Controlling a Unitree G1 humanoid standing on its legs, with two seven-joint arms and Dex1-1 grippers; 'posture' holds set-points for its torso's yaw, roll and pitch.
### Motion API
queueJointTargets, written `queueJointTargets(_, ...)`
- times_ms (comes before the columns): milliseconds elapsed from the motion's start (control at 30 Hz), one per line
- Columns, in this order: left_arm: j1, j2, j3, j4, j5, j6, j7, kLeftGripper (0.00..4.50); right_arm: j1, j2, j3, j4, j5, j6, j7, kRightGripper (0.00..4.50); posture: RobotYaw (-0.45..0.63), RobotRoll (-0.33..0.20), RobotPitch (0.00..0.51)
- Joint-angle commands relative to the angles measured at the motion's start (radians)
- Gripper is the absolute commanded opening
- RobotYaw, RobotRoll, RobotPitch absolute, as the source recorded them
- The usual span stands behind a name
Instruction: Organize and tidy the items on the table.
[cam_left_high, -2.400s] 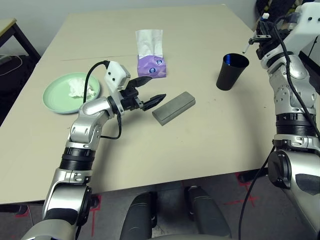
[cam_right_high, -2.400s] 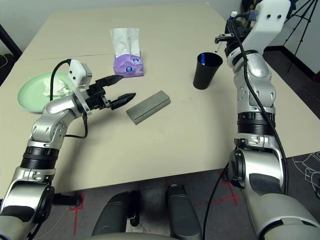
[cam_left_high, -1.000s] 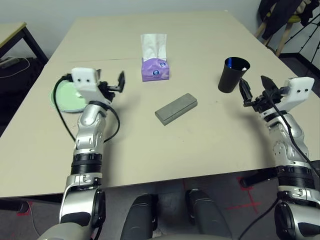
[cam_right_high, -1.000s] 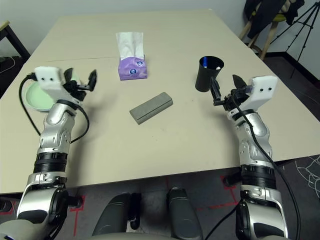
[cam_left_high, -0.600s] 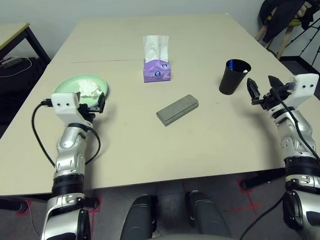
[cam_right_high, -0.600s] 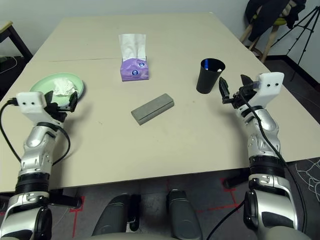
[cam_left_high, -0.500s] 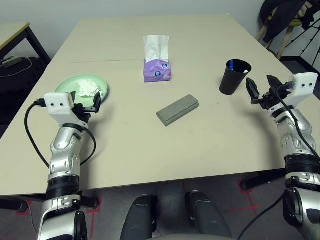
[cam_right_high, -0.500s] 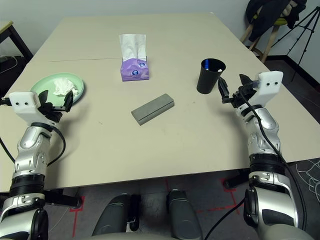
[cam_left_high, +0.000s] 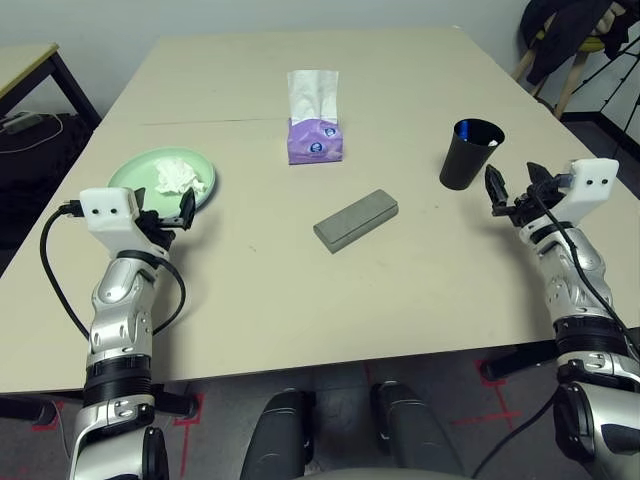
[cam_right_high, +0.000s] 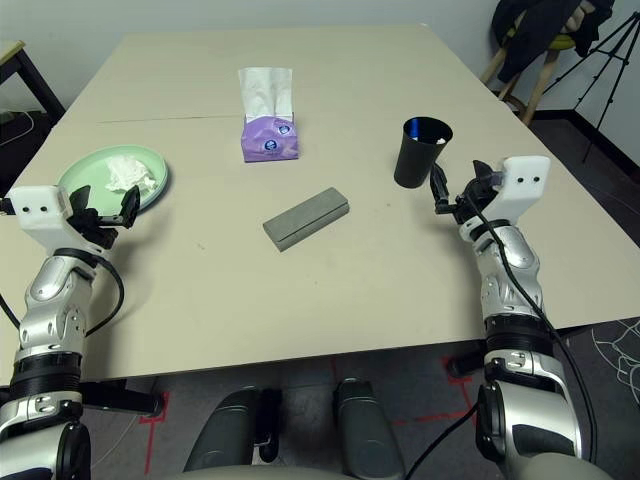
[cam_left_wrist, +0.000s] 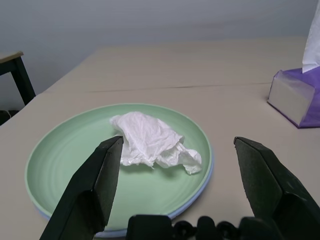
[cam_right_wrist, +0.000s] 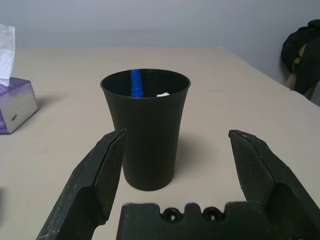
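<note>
A pale green plate (cam_left_high: 150, 172) stacked on a pale blue one (cam_left_wrist: 205, 182) lies at the table's (cam_left_high: 400, 300) left side, with a crumpled white tissue (cam_left_high: 180, 178) on it. My left gripper (cam_left_high: 165, 214) hovers open just short of the plate's near rim, holding nothing. The grey glasses case (cam_left_high: 355, 220) lies shut mid-table. At the right stands the black cup (cam_left_high: 470, 153), with a blue-tipped pen (cam_right_wrist: 136, 82) and a white end inside. My right gripper (cam_left_high: 512, 182) is open, a short way from the cup, facing it. No sunglasses are in view.
A purple tissue box (cam_left_high: 316, 140) with a white sheet sticking up stands behind the case. A thin seam (cam_left_high: 220, 122) crosses the far tabletop. A black-legged side table (cam_left_high: 25, 55) is at the far left, and a chair with dark clothing (cam_left_high: 565, 30) at the far right.
My left arm has pulled back from beside the case to the plate's near rim. My right arm has come down from above the cup to beside it. Both have nearly settled in the last half second.
</note>
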Motion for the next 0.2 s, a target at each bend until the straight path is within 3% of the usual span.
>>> queueJointTargets(33, -0.004, -0.003, 0.005, 0.026, -0.002, 0.001, 0.007, 4.5, 0.006, -0.007, 0.001, -0.011, -0.009, -0.005, -0.01, 4.46, 0.0, 0.0, 0.101)
queueJointTargets(200, -0.009, -0.004, 0.007, 0.036, -0.002, -0.003, 0.01, 4.5, 0.007, -0.007, 0.005, -0.013, -0.011, -0.002, -0.015, 4.46, -0.01, 0.0, 0.097)
